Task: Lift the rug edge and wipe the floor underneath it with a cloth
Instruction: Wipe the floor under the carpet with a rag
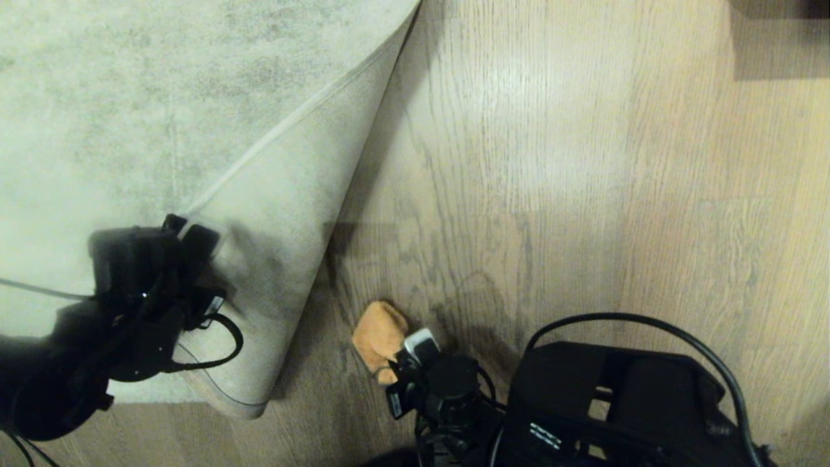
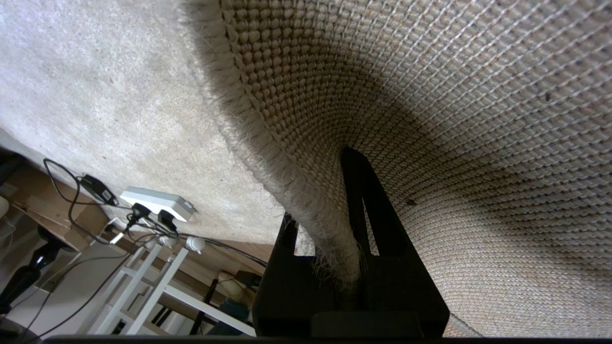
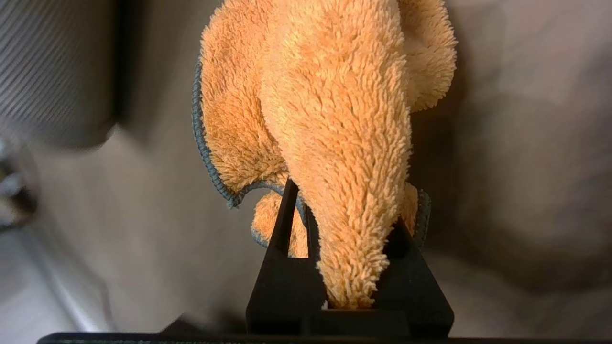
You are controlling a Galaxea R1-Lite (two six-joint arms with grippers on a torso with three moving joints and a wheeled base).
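L gripper (image 2: pixel 330 248): pinching rug edge (image 2: pixel 296 200), corner folded back, cream backing up | R gripper (image 3: pixel 344 229): clamped on cloth (image 1: pixel 379 334), low over floor (image 1: pixel 551 194) just beside the lifted fold.

one rug (image 1: pixel 117 110), with one rug edge (image 1: pixel 285 130) folded over to show its woven backing. one floor (image 1: pixel 551 162) of wood-grain planks. one orange cloth (image 1: pixel 378 336). two black tools: one left tool (image 2: pixel 330 239) and one right tool (image 3: pixel 342 248). past the rug in the left wrist view, one white power strip (image 2: pixel 158 201) and one white rack (image 2: pixel 153 286)
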